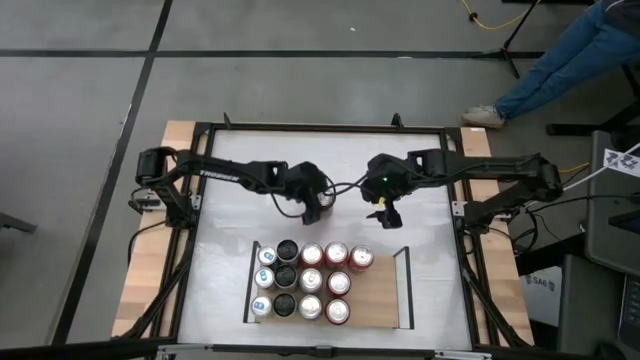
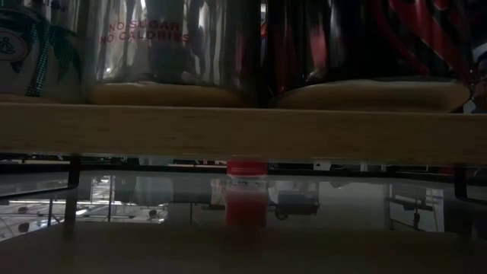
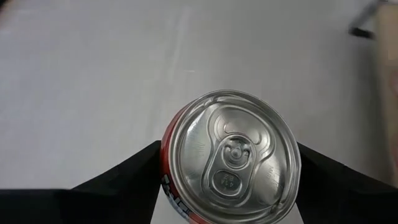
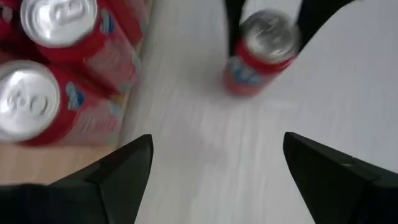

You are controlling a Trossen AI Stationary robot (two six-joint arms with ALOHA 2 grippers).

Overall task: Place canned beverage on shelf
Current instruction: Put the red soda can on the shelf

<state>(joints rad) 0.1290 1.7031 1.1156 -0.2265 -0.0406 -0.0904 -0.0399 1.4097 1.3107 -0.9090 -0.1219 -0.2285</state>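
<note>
The can [image 3: 231, 158] is held in the air above the white table behind the shelf [image 1: 378, 300], between the left gripper [image 3: 227, 171] fingers, which appear closed on its sides. The right gripper [image 4: 214, 171], gaping empty, waits beside it.

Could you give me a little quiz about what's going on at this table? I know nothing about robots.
1. True or false: the right gripper is holding a can.
2. The red can gripped by the left gripper is held in the air above: A) the shelf; B) the white table; C) another can.
3. Fill in: the shelf's bare wood lies toward the ___ arm's side.

Key: 1 false, its fingers are open and empty. 2 B. 3 right.
</note>
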